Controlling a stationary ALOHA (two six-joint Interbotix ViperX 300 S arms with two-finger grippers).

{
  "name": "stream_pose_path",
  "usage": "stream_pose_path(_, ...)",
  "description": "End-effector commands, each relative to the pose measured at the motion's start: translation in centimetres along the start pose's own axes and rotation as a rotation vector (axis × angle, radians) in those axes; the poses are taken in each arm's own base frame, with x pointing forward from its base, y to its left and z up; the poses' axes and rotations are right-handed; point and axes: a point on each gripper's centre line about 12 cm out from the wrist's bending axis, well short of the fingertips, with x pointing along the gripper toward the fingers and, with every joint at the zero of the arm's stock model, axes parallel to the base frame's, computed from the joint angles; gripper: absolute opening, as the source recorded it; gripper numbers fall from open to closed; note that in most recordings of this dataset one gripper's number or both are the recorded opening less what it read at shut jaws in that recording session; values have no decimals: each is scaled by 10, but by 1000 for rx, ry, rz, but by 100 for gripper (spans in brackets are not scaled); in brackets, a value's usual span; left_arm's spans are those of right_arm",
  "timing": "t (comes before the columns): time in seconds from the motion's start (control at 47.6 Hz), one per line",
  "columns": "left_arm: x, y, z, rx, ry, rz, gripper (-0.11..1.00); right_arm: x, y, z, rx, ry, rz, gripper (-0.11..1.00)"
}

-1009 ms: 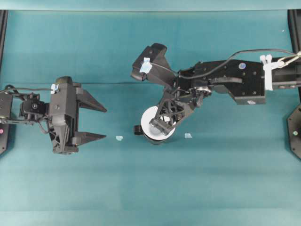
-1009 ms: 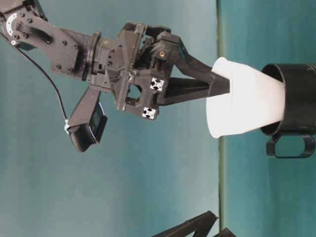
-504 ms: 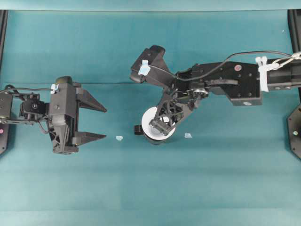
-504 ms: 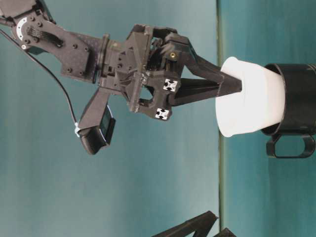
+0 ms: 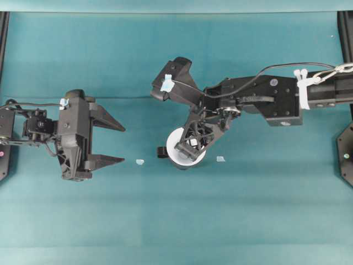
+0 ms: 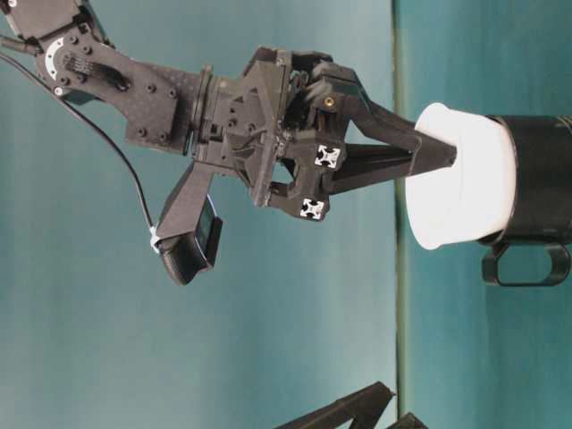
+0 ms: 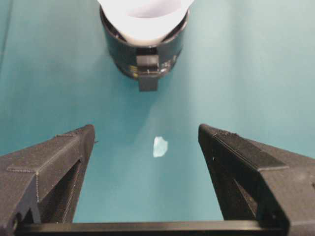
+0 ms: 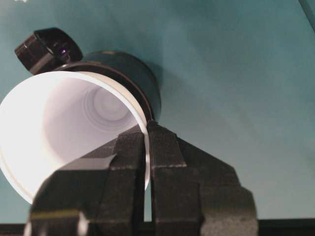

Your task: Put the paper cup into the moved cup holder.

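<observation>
Two pincers, one paper cup, one cup holder and two small pale scraps showed on the teal surface (image 5: 248, 221). The left pincer (image 5: 113, 143) stood with jaws wide apart and held nothing. One scrap (image 5: 139, 162) lay beside it. The cup holder (image 6: 536, 192), handle to the left, had the paper cup (image 6: 460, 188) partly inside it. The right pincer (image 8: 146, 142) was clamped on the cup's rim. The second scrap (image 5: 220, 159) lay just right.
</observation>
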Motion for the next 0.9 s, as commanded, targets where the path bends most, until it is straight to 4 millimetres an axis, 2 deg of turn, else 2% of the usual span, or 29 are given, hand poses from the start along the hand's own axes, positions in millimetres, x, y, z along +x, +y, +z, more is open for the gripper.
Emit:
stream_pose_path(0.0,0,0,5,4,-17,-1,87,-5,4,3,-22,-27,15,2)
stream_pose_path(0.252,0,0,5,2,-17,0,87,-5,6,5,-18,-39,25,3)
stream_pose_path(0.441,0,1,5,1,-15,3,87,-6,5,3,-17,-24,20,11)
stream_pose_path(0.588,0,1,4,1,-11,4,87,-6,6,4,-14,-28,26,31)
stream_pose_path(0.819,-1,4,2,-4,5,10,87,-9,3,5,-6,-32,25,84)
stream_pose_path(0.883,0,4,2,-5,3,10,87,-10,3,5,-8,-36,25,90)
